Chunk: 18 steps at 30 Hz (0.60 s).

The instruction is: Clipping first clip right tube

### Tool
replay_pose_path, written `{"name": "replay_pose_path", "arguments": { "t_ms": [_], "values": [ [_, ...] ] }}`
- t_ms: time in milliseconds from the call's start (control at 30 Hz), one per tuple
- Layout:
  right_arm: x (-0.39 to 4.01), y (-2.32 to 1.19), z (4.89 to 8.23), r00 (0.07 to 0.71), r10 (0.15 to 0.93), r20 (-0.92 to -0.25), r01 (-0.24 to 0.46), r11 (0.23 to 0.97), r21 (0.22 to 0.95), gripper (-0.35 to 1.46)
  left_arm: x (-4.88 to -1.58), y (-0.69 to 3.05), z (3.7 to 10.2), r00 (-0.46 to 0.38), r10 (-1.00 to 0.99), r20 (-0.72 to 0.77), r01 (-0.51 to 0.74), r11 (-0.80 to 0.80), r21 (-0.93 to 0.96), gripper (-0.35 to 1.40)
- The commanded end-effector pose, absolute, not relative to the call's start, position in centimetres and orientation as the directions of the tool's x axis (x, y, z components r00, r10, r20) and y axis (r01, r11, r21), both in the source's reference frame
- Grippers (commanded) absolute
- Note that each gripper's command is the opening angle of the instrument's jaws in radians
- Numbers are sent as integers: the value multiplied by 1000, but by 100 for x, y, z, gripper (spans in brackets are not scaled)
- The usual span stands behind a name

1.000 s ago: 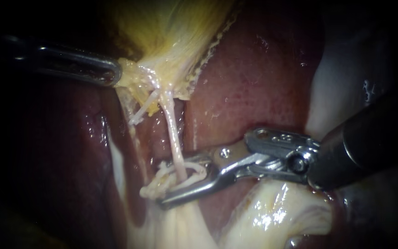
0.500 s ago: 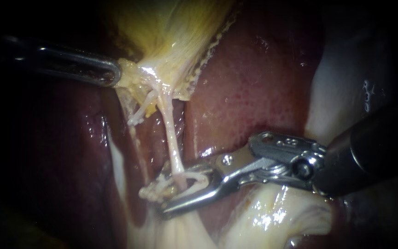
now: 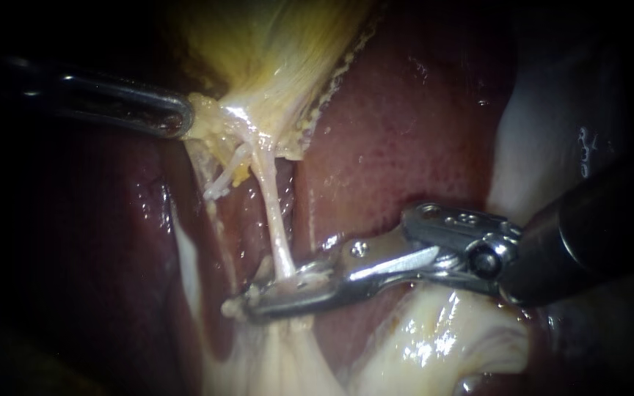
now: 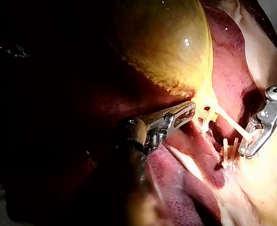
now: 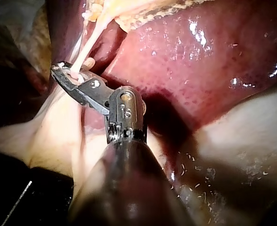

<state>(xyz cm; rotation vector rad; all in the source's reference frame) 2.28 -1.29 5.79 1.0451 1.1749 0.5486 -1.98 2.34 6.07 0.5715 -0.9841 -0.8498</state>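
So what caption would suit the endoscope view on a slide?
Silver right tool clamped on a thin pale tube, while the dark left tool grips the yellow gallbladder over the red-brown liver.

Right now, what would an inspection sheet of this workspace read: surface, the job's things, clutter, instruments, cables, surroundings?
Surface: liver, dark red and wet, with the yellow gallbladder above it.
Job's things: right tube, taut from the gallbladder down to the right instrument; a thinner left tube beside it.
Clutter: nothing seen.
Instruments: left instrument, jaws shut on the gallbladder's lower edge; right instrument, jaws shut on the right tube.
Cables: nothing seen.
Surroundings: pale tissue under the right instrument; dark beyond.
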Motion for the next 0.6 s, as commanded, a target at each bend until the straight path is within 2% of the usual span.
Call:
{"name": "replay_pose_path", "arguments": {
  "t_ms": [33,233,600],
  "values": [
    [228,-128,580,339,817,-467,153,442,884,-35,-198,234,607,288,-829,480,355,558,750,-35],
    [229,-126,582,365,828,-425,156,396,905,-35,-198,234,607,288,-829,480,355,558,750,-35],
    [229,-124,584,370,826,-426,162,394,905,-35,-198,234,607,288,-829,480,354,558,750,-35]
  ]
}}
